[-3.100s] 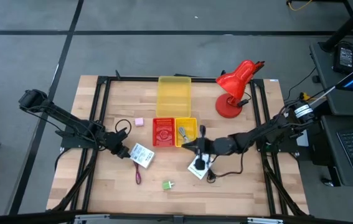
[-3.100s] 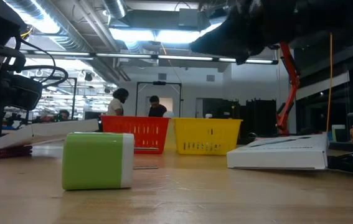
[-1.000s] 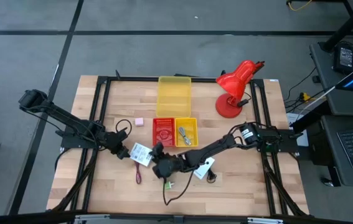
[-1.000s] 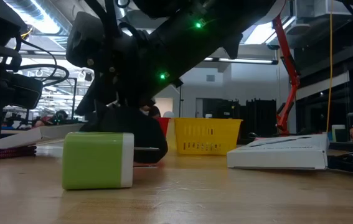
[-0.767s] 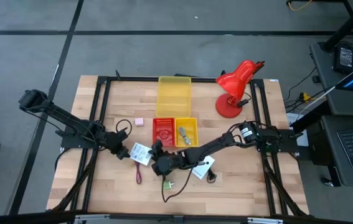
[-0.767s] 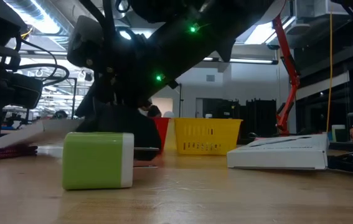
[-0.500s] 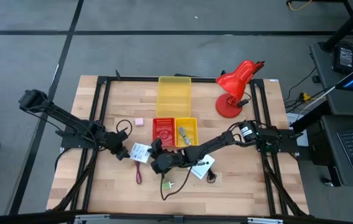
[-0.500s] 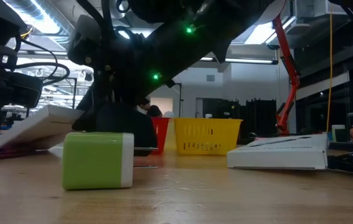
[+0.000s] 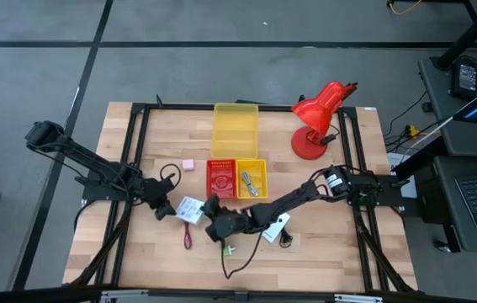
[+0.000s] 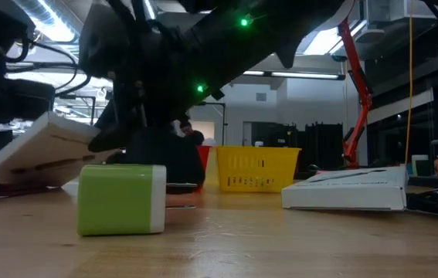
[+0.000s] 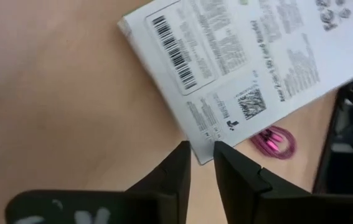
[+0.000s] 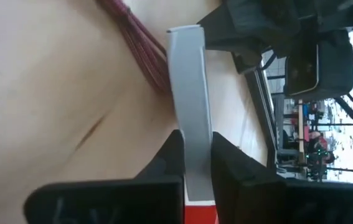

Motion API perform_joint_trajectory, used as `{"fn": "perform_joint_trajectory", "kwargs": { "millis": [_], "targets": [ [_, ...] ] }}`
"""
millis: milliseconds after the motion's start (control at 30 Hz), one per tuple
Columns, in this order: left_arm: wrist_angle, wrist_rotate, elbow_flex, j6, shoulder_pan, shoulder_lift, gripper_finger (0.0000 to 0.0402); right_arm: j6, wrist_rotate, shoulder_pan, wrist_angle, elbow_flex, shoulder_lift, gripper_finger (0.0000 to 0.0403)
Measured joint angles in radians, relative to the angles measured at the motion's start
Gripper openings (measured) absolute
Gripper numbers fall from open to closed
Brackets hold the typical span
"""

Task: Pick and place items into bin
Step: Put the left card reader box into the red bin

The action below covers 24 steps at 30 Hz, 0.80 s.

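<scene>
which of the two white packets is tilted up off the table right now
The left packet, clamped in the right gripper; the other packet lies flat.

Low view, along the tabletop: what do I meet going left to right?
Tilted white packet → green block → yellow basket → flat white packet.

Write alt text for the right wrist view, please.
The right gripper is shut on the edge of a white packet, which stands between its two dark fingers above the wooden table. A dark red cable lies beside the packet.
</scene>
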Motion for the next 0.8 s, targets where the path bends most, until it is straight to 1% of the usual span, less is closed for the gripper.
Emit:
{"fn": "perform_joint_trajectory", "kwargs": {
  "millis": [100, 267, 367, 533, 633, 800],
  "targets": [
    [-0.007, 0.003, 0.019, 0.036, -0.001, 0.0, 0.0082, 0.002, 0.009, 0.01, 0.0, 0.0, -0.003, 0.0025],
    [-0.022, 0.007, 0.035, 0.041, -0.001, -0.001, 0.0094, -0.016, 0.051, 0.028, 0.004, 0.0, -0.003, 0.0025],
    [-0.011, 0.005, 0.039, 0.05, 0.0, -0.003, 0.0095, -0.034, 0.081, 0.04, -0.002, 0.0, -0.013, 0.0025],
    [0.015, 0.013, 0.039, 0.06, -0.001, -0.034, 0.0089, -0.03, 0.085, 0.057, -0.009, 0.0, -0.048, 0.0024],
    [0.037, 0.017, 0.04, 0.074, -0.001, -0.071, 0.0087, 0.014, 0.089, 0.068, -0.046, 0.0, -0.081, 0.0024],
    [0.08, -0.023, 0.04, 0.156, -0.001, -0.123, 0.0086, 0.103, 0.099, 0.084, -0.147, 0.0, -0.14, 0.0024]
  ]
}}
